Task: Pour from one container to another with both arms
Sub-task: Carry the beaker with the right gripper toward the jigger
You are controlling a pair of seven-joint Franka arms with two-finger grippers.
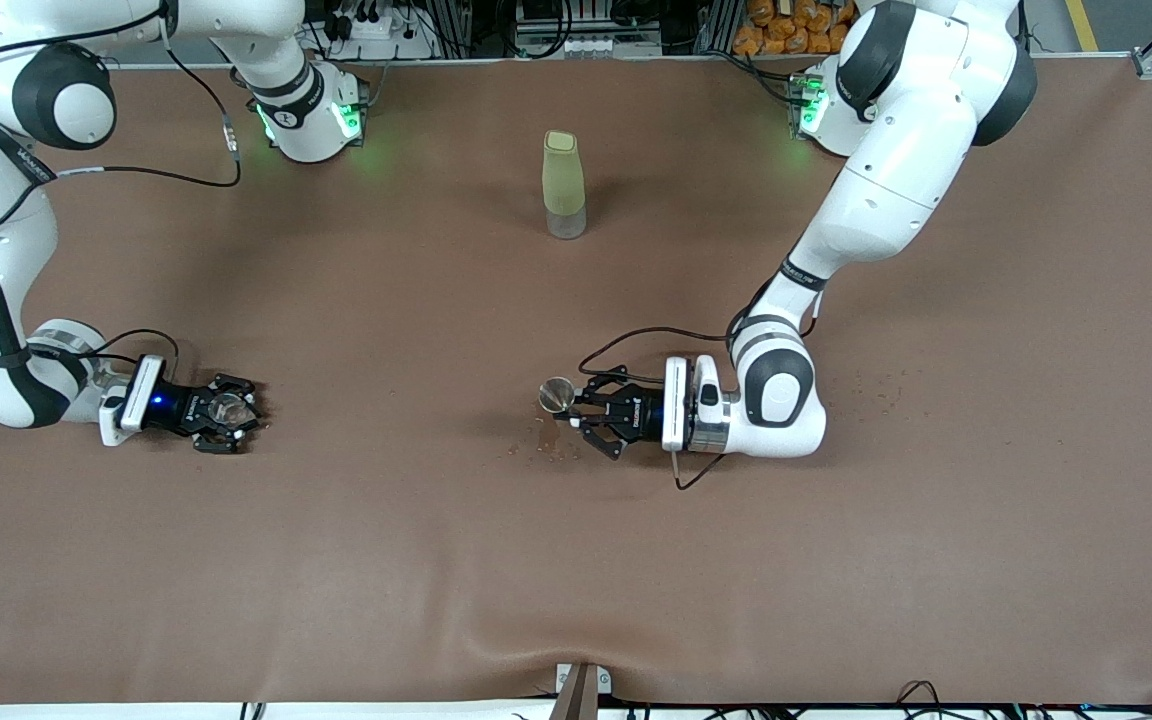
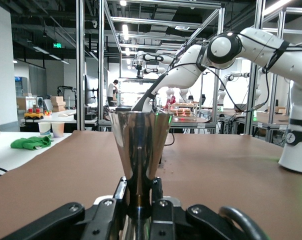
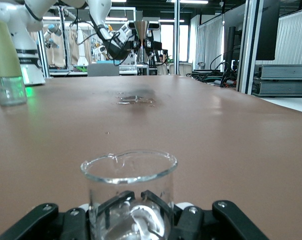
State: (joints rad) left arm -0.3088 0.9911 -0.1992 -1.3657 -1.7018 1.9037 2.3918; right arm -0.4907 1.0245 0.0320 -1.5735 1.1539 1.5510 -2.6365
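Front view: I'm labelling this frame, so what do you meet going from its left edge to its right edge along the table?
Right tool shut on the glass cup → steel jigger, with the bottle farther from the camera at about the same place across → left tool shut on the jigger.

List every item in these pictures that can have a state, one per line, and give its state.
Steel jigger: upright, gripped at the waist, lifted.
Glass beaker: upright, gripped, on the table.
Green-topped bottle: standing, capped, untouched.
Left gripper: shut on the jigger.
Right gripper: shut on the beaker.
Table: wet patch below the jigger.
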